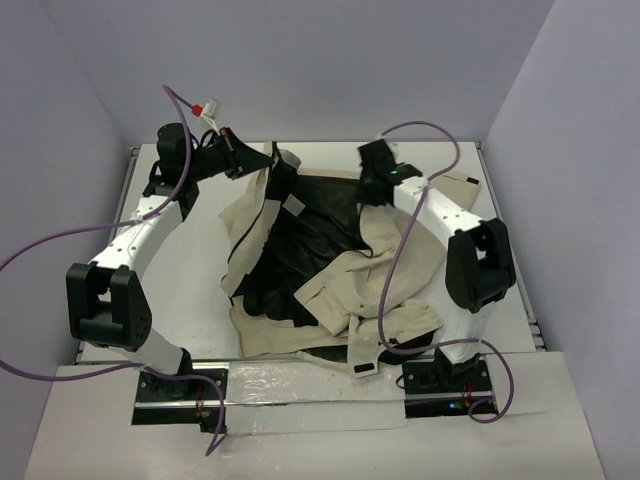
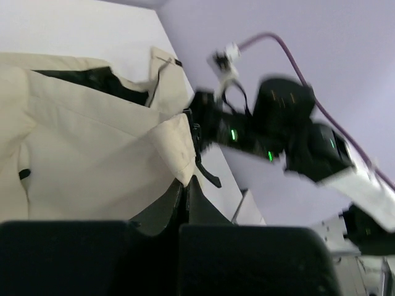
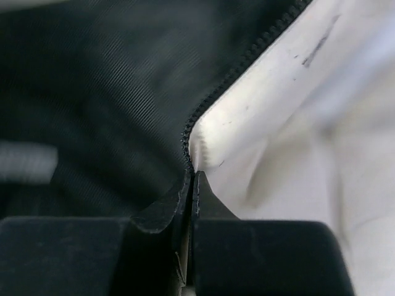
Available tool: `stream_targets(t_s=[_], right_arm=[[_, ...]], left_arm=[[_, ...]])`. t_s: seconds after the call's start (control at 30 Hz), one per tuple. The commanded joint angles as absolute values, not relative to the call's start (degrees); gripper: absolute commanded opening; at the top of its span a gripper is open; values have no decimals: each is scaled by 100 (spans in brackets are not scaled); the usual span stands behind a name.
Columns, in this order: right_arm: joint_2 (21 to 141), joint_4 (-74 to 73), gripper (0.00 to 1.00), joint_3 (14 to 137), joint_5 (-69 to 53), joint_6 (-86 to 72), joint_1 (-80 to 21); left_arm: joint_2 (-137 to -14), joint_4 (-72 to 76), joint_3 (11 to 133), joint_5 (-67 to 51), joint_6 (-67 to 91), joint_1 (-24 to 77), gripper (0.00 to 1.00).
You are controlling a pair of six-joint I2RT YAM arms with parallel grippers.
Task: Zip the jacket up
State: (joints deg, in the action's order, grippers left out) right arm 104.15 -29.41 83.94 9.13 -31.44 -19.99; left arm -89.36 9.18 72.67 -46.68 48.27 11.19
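top view: large beige fabric jacket (image 1: 400,262), black lining up, lies open and rumpled mid white surface (image 1: 190,250). i judge both front edges gripped.
left wrist: left claw (image 2: 185,198) together, clamped on beige edge beside black dangling zip tab (image 2: 207,171).
right wrist: right claw (image 3: 192,185) clamped on black zipper teeth (image 3: 237,71); next, mate the edges.

Left hand (image 2: 187,185) and right hand (image 3: 192,179) both pinched tight.

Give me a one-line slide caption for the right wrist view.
Right gripper, jaws shut on the jacket at its zipper teeth, black lining to the left.
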Motion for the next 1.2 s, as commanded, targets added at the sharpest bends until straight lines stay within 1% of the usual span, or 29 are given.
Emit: stream_targets(t_s=[0.0,0.03,0.07,0.1,0.13,0.2,0.23,0.27,0.37,0.43,0.5,0.63,0.73,0.83,0.93,0.97,1.03,1.17], right_arm=[[10397,-3743,9,8306,1026,-2725,-2879],[10477,-3799,20,8323,894,-2682,-2969],[10643,-3860,44,8361,720,-2609,-3041],[10702,-3952,54,8462,623,-2536,-3065],[10750,-4024,63,8542,533,-2480,-3085],[10735,-4070,72,8701,434,-2375,-3075],[10713,-4153,77,9016,406,-2226,-3069],[10716,-4288,80,9240,390,-2104,-3052],[10960,-4799,80,9971,694,-2101,-2991],[11240,-5082,79,10767,801,-2163,-2885],[11346,-5085,78,11048,712,-2287,-2782],[11174,-4741,74,10949,635,-2751,-2436],[10899,-3986,67,10204,3,-3320,-1893],[11081,-3760,64,10170,-348,-3421,-1401],[11629,-4169,64,10827,-244,-3146,-1383],[11962,-4422,66,11133,-172,-3075,-1389],[12241,-4662,70,11422,-92,-2965,-1392],[12624,-4694,73,11565,214,-2927,-1390]], left_arm=[[-8736,821,7419,-3940,5018,933,0],[-8725,860,7315,-3880,5070,897,0],[-8701,915,7171,-3832,5177,860,0],[-8696,963,7083,-3817,5241,812,0],[-8692,1009,7015,-3806,5300,774,0],[-8690,1066,6873,-3799,5364,740,0],[-8679,1077,6789,-3772,5375,707,0],[-8675,1086,6733,-3757,5374,684,0],[-8657,1102,6666,-3722,5370,654,0],[-8642,1106,6642,-3703,5358,650,0],[-8640,1142,6619,-3718,5378,650,0],[-8636,1103,6632,-3723,5331,650,0],[-8631,1148,6609,-3730,5326,650,0],[-8673,1130,6660,-3783,5300,650,0],[-8731,1133,6718,-3841,5287,650,0],[-8757,1113,6741,-3852,5256,650,0],[-8766,1131,6721,-3841,5232,650,0],[-8766,927,6761,-3855,5105,650,0]])
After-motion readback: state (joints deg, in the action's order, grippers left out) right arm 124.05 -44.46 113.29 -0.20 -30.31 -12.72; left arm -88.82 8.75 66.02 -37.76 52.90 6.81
